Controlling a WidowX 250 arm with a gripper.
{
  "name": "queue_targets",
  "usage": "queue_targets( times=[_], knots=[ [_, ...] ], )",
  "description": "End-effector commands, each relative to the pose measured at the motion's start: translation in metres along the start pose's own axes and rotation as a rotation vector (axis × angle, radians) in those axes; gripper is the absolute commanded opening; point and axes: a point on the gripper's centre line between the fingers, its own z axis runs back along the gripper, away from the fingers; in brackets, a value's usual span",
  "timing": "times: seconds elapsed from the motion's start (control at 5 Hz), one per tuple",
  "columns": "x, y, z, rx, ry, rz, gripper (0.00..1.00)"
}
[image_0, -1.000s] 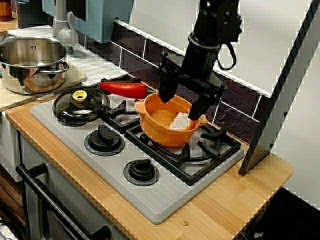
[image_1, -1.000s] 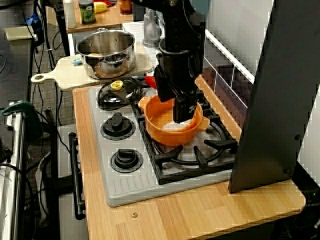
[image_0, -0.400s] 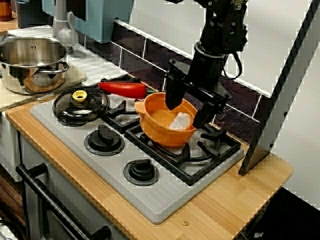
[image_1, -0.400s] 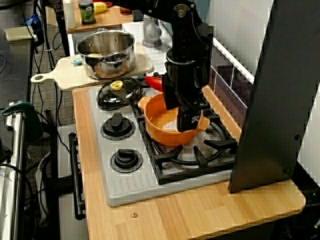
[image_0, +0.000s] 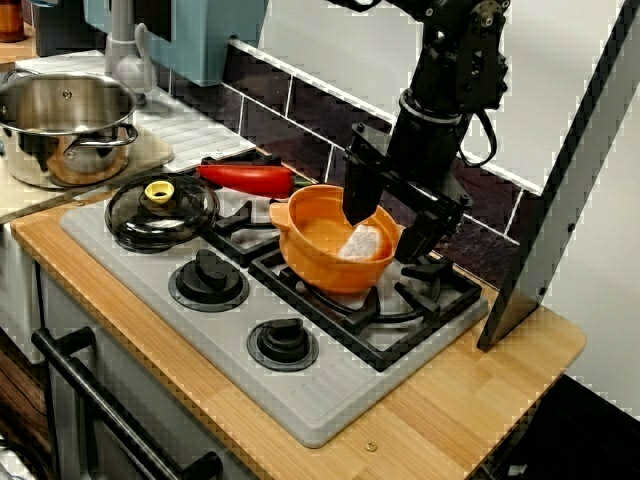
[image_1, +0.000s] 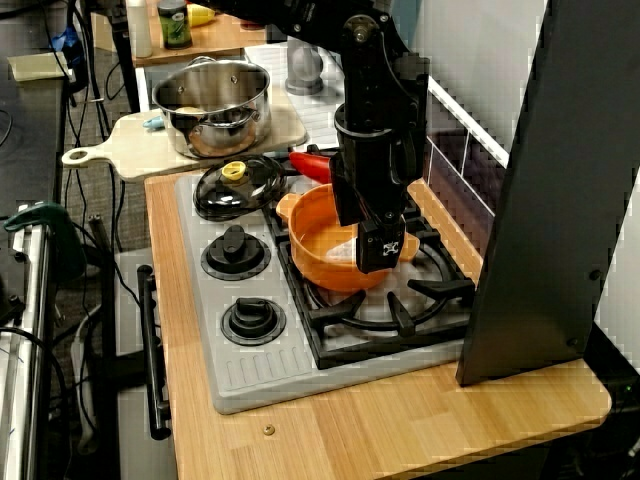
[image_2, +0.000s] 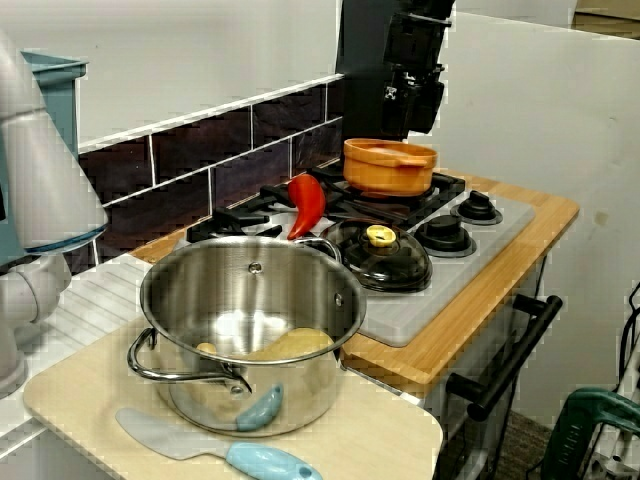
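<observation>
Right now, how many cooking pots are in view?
2. An orange pot sits on the stove's burner grate beneath the open tool. A steel pot stands on the cutting board beside the stove. None seem hidden.

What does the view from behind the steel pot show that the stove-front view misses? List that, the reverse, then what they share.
Only from behind the steel pot: a blue-handled spatula on the cutting board, and pale food inside that pot. Only from the stove front: a white piece in the orange pot, with the open gripper straddling its rim. Both: the red pepper and the black lid.
</observation>
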Motion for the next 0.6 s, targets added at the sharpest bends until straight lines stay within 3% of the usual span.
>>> queue_targets(
  times=[0.0, 0.4],
  knots=[
    [0.0084, -0.0103, 0.0038, 0.029, -0.071, -0.041, 1.00],
    [0.0087, -0.0165, -0.0028, 0.046, -0.058, -0.055, 1.00]
  ],
)
